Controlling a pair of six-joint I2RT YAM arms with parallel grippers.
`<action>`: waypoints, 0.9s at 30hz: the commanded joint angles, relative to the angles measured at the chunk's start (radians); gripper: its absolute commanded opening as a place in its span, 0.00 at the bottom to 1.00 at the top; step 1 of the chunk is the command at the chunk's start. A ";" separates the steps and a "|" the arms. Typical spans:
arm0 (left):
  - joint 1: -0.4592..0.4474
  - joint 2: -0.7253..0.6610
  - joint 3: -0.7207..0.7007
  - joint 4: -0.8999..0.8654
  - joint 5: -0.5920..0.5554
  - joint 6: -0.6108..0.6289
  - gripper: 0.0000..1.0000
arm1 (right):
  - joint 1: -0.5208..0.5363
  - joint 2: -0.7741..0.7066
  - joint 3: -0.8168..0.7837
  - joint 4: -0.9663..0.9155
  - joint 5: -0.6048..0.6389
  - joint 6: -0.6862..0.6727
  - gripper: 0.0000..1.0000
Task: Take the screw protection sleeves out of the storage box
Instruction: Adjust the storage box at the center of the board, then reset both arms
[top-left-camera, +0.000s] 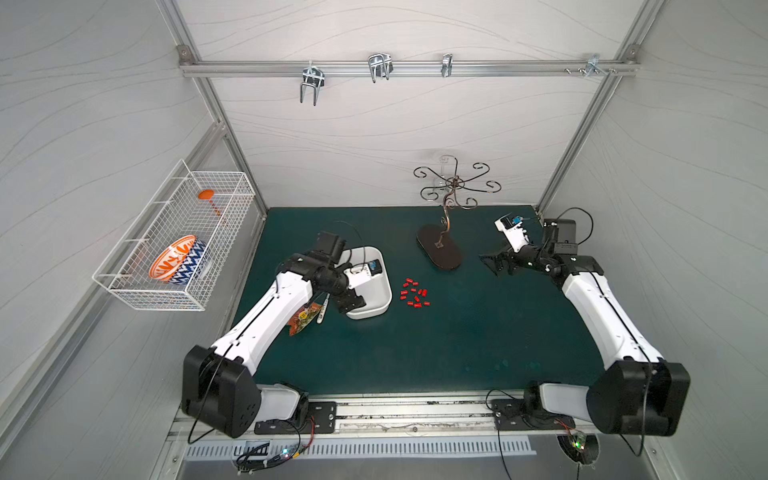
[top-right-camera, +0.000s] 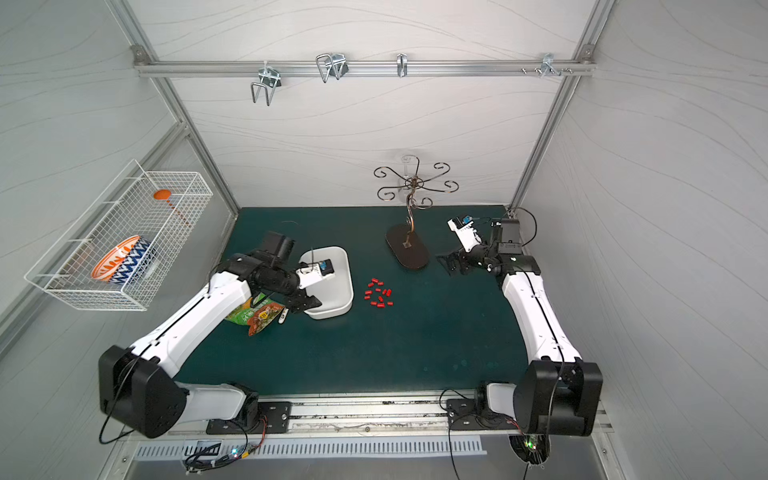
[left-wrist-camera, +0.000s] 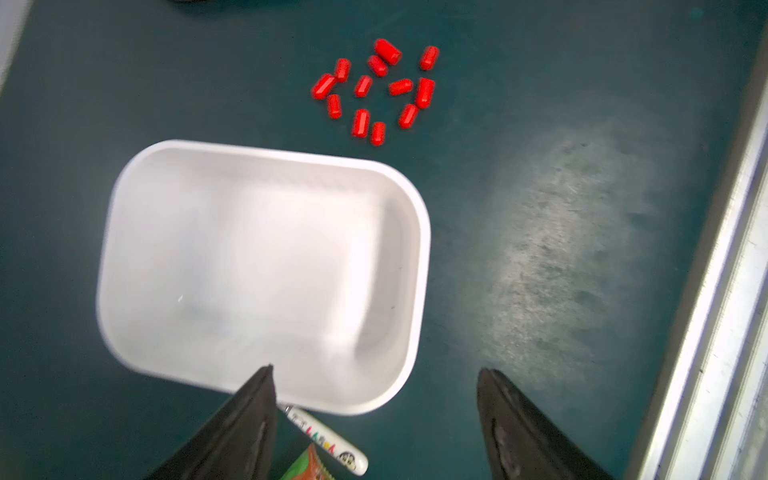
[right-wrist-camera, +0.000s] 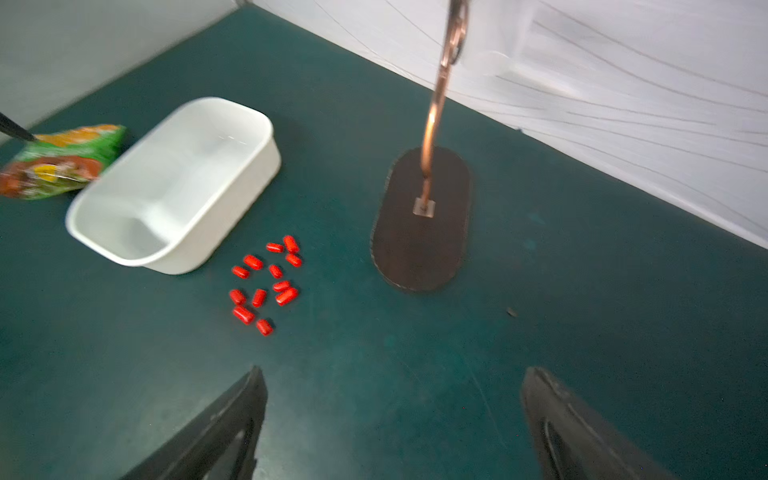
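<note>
Left tool apart above storage box corner; right tool apart; screw protection sleeves beside box

Sleeves lie on mat, right of box.

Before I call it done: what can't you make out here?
- Storage box near corner: covered by left hand in both top views.
- Snack packet: partly under left arm; cut off in left wrist view.
- Pen print: blurred.
- Orange item in wire basket: too small.
</note>
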 joint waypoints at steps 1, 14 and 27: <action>0.114 -0.061 -0.098 0.159 0.025 -0.133 0.82 | -0.011 -0.034 -0.009 -0.032 0.240 -0.010 0.99; 0.365 -0.239 -0.548 0.918 -0.118 -0.519 1.00 | -0.025 -0.050 -0.188 0.276 0.393 0.144 0.99; 0.368 -0.088 -0.602 1.186 -0.274 -0.731 1.00 | -0.022 -0.048 -0.409 0.565 0.361 0.402 0.99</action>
